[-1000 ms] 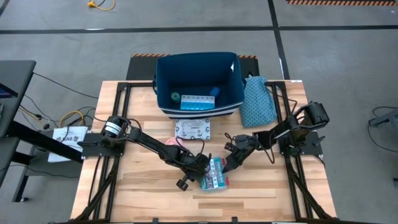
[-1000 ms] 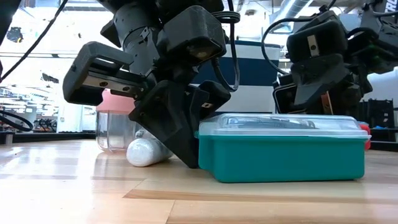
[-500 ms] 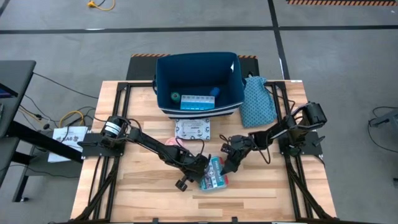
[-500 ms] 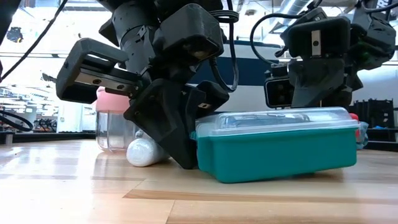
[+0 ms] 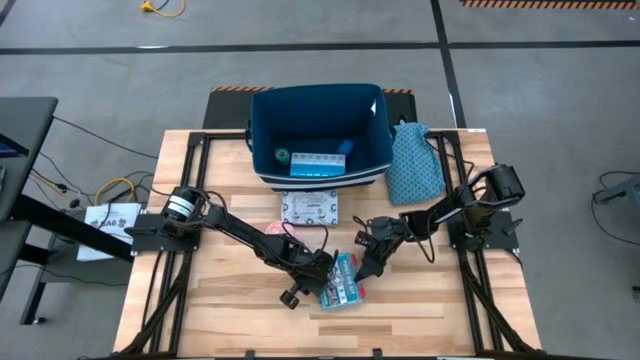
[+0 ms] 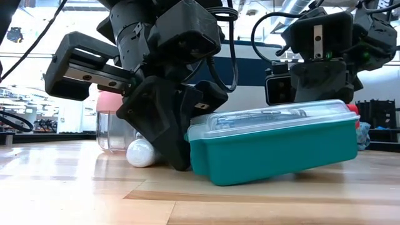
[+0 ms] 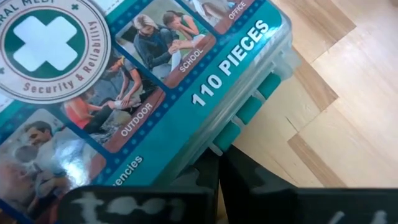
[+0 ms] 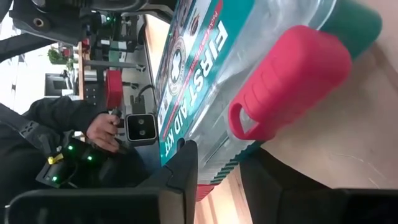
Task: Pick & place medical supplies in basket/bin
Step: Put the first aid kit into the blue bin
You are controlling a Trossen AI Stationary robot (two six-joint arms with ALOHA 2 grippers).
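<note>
My right tool (image 5: 362, 268) has come in on the right end of the first aid kit (image 5: 342, 283) over the last second, its fingers narrowing until they now clamp that end; the right wrist view shows the kit's edge and its red latch (image 8: 289, 81) sitting between my two fingers (image 8: 180, 171). My left tool (image 5: 308, 277) stays pressed together, braced flat against the kit's left end, touching it but gripping nothing.

The change that matters: a second ago the kit lay flat on the table (image 5: 230, 310). Now, in the low view, its right end (image 6: 337, 134) is tipped up off the wood while the left lower corner still rests on it, wedged against my left tool. So the lift has begun, and the shut left tool acts as a stop that keeps the kit from sliding away.

The kit sits at the near middle of the table, well apart from the bin (image 5: 320, 135) at the far side. A green roll (image 5: 283, 156) and a pill organizer (image 5: 315, 165) already lie inside the bin. A white packet (image 5: 309, 208) lies on the table between kit and bin

I judge the grip is only on one end of a long, smooth box, so it may pivot or slip as I raise it
</note>
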